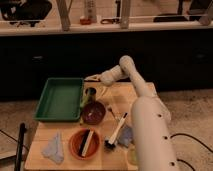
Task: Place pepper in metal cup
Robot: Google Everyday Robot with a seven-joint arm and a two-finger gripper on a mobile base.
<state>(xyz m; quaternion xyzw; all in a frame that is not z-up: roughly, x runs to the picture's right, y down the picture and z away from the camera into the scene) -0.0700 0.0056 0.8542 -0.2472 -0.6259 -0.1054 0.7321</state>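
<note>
Camera view, looking down on a small wooden table (pixel 116 98) from in front. The gripper (pixel 92 78) hangs over the far edge of the table near its middle, just above and slightly behind the metal cup (pixel 90 94). It shows only as a small pale shape, and whether its jaws are released or clenched cannot be told. The white arm (pixel 129 70) reaches to it from the robot's bulky white body (pixel 147 135) at the near right corner.

The pepper cannot be picked out. It may be in the gripper or already down inside the cup, and a greenish glint on the cup may be only a reflection. It is probably light, with a smooth, waxy skin that slips easily and some give under pressure, so a gentle hold across its thickest part seems wisest. The cup is a narrow, dark, shiny cylinder standing upright, likely easy to tip.

Just left of the cup sits a rectangular green plastic tray (pixel 50 107). Toward the near edge come a round dark maroon bowl (pixel 93 112), then an orange bowl (pixel 75 145). A crumpled blue cloth (pixel 54 148) lies at the near left corner, and a white-handled brush (pixel 118 131) lies beside the robot.
</note>
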